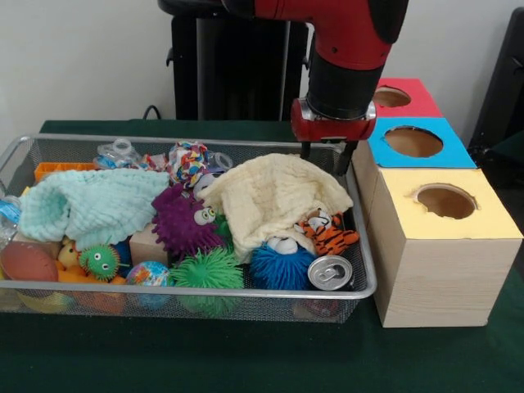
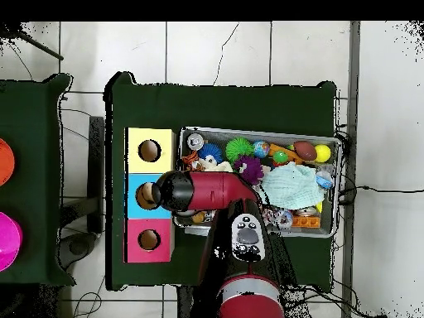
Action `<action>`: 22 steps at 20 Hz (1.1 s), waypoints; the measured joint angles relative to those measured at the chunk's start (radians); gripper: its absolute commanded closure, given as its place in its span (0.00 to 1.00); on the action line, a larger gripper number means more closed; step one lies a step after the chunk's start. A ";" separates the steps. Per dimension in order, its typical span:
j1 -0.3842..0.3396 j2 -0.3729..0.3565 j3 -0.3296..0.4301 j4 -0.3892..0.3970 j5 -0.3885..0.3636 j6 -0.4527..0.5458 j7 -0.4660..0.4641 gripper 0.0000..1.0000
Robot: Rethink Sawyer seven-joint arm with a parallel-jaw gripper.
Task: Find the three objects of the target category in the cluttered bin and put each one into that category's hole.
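Silver mesh bin: sits on the green table, crowded with toys and cloths.
Patchwork bundle: 1 shows in the front view, near the bin's far wall, beside a clear plastic piece; in the overhead view I cannot pick it out.
Cloths: a mint cloth lies over the left half, a cream cloth over the right half. From above only the mint one shows plainly; the arm covers most of the cream one.
Other clutter: purple furry toy, green spiky ball, blue spiky ball, striped tiger toy, drink can at the near right corner.
Boxes: 3 pale wooden boxes stand in a row just beside the bin, topped yellow, blue and red.
Yellow box hole: round, open, nothing in it; the overhead view shows it at the row's end farthest from the robot's base.
Gripper: hangs over the bin's far right corner, at the edge of the cream cloth. 2 dark tips show below the red wrist; they are spread apart. The overhead view hides them under the arm, which reaches across the blue-topped box.
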 measured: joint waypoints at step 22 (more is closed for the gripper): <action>0.010 0.061 0.000 -0.155 0.001 0.093 0.000 0.00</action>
